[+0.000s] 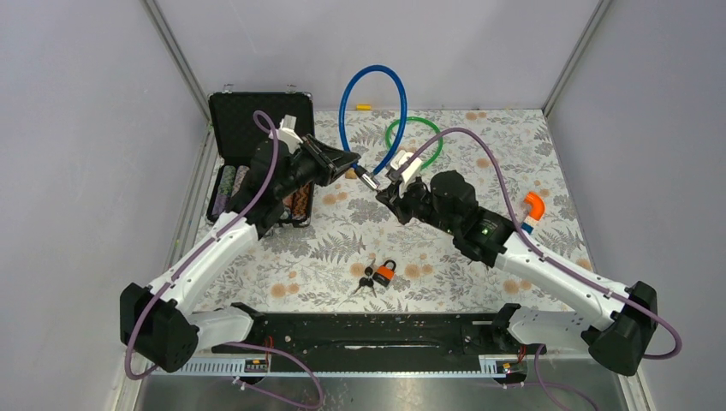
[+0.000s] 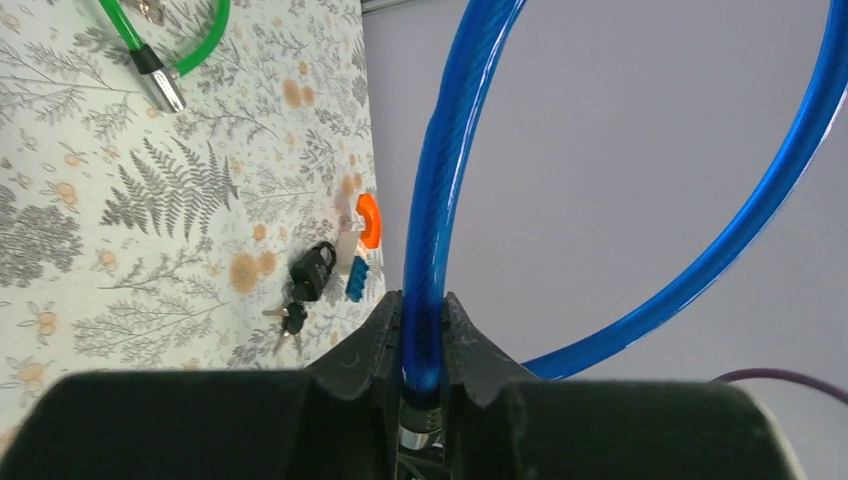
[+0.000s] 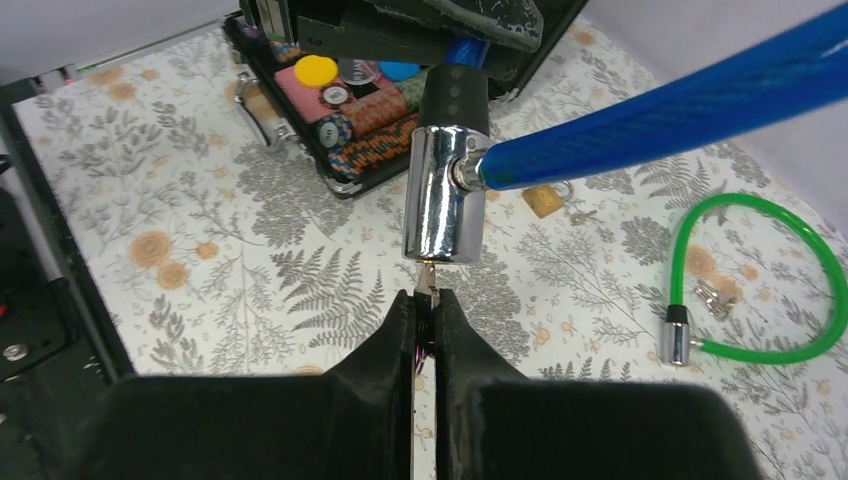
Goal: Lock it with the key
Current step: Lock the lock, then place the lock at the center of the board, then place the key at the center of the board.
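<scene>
Closest to the right wrist lens is the right claw [image 3: 425,310], pinched nearly shut on the key [image 3: 427,280], so only the tip of the blade shows past the pads. That tip sits at the bottom mouth of the chrome lock barrel [image 3: 443,195]; I cannot tell whether it has entered the keyway or merely touches it. I judge the short grip is deliberate, since it keeps the key stiff enough to push and twist. The left claw [image 2: 424,335] is clamped on the blue cable [image 3: 660,125] right beside the barrel's black collar. It holds the lock in the air over the middle of the desk [image 1: 342,248], toward the far edge, with the keyhole pointing at the right arm. Gripping that near the barrel should stop it swinging when the key presses in. The cable's other end already runs into the barrel's side, and the loop arcs up beyond the far edge, so what remains, as I read it, is seating and turning the key. Lying apart are a green cable lock [image 3: 755,203] by the far edge, an orange padlock [image 1: 384,274] with spare keys [image 1: 366,278] touching it near the middle of the near edge, and an open black case [image 1: 248,111] at the far-left corner, all out of the working line between the arms.
</scene>
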